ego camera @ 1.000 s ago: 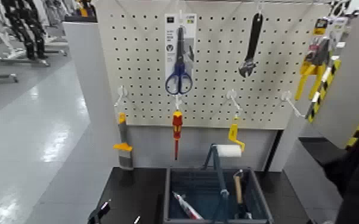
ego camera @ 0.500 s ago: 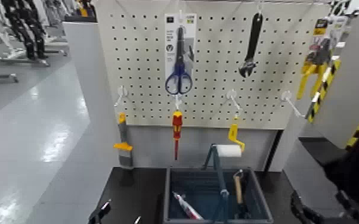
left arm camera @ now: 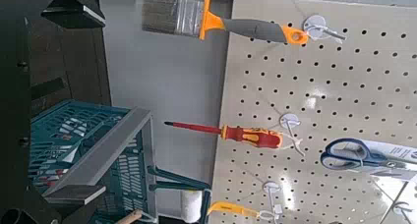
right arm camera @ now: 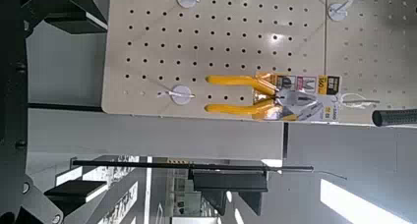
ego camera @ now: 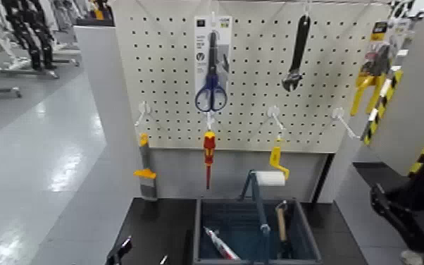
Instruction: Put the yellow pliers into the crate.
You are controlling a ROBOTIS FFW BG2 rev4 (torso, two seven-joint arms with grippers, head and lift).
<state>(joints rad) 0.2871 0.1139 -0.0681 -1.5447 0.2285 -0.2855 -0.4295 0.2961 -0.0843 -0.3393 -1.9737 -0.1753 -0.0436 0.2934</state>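
The pegboard [ego camera: 253,77] stands at the far side, behind the table [ego camera: 151,229]. Along its upper part, from left to right, hang the scissors [ego camera: 212,90], the wrench [ego camera: 294,67] and the pliers [ego camera: 367,88], the last at the board's right end. In a lower row hang the brush [ego camera: 146,165] at left, the screwdriver [ego camera: 209,150] below the scissors, and the paint roller [ego camera: 276,155] farther right. A hook [ego camera: 340,116] sits right of the roller, lower than the pliers. The crate [ego camera: 310,239] is on the table, before the board. In it, a slim item [ego camera: 220,244] lies left and a long-handled tool [ego camera: 282,222] right, with the crate's handle [ego camera: 258,204] between them.
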